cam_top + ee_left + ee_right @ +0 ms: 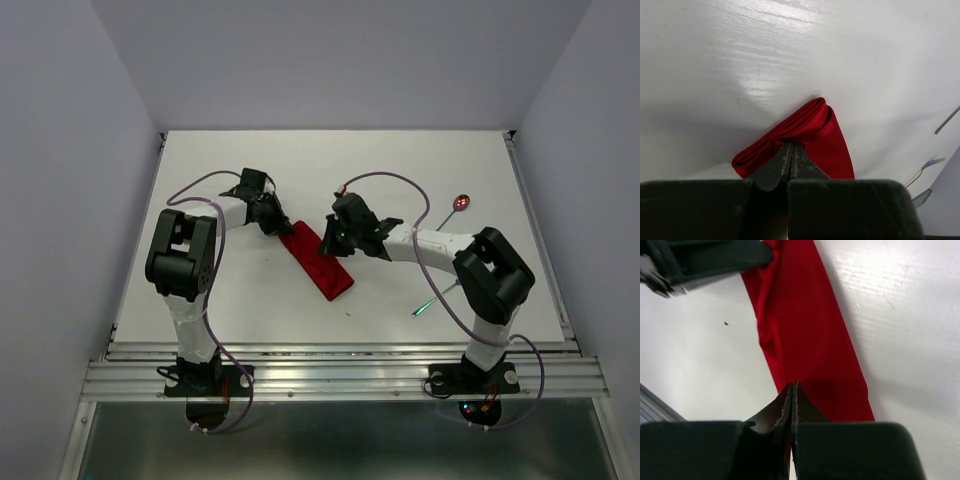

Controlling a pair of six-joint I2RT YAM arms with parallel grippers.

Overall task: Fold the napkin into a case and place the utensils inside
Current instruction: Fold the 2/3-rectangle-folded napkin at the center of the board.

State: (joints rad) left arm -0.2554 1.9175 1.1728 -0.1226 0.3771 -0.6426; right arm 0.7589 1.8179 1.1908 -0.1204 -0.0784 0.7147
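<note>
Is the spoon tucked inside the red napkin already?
No, the spoon lies out on the white table, well off to the right of the napkin and not touching it.

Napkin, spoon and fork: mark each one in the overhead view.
napkin (318,262): top external view, middle of the folded red strip.
spoon (461,203): top external view, its shiny red bowl.
fork (424,306): top external view, its teal handle.
</note>
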